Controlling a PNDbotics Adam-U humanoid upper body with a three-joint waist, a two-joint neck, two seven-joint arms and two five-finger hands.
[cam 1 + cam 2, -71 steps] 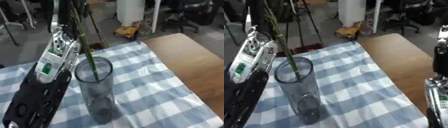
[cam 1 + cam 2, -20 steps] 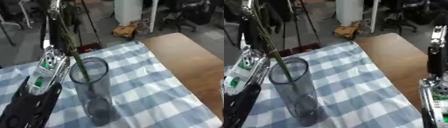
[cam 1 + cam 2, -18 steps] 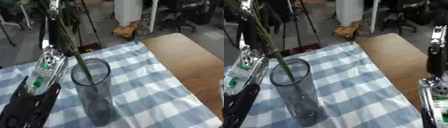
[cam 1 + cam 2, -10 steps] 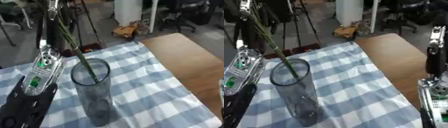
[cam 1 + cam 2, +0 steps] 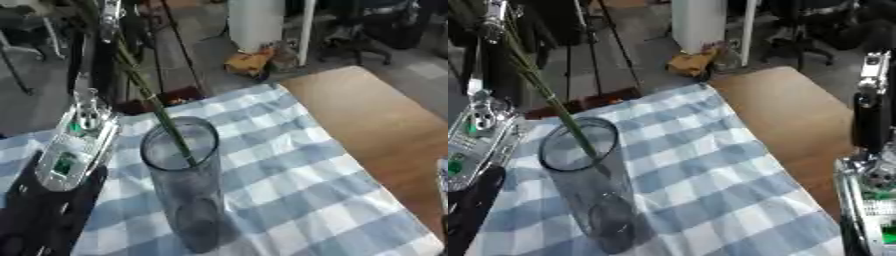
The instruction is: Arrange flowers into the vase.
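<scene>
Green stems (image 5: 154, 106) slant into the glass vase (image 5: 187, 190) from eleven o'clock, held by the left hand (image 5: 96, 30), whose fingers I cannot make out.

A clear glass vase (image 5: 588, 185) stands on the blue-checked cloth (image 5: 702, 165); green stems (image 5: 544, 95) slant from the far left into its mouth. The right hand (image 5: 872, 150) shows at the right edge.
</scene>
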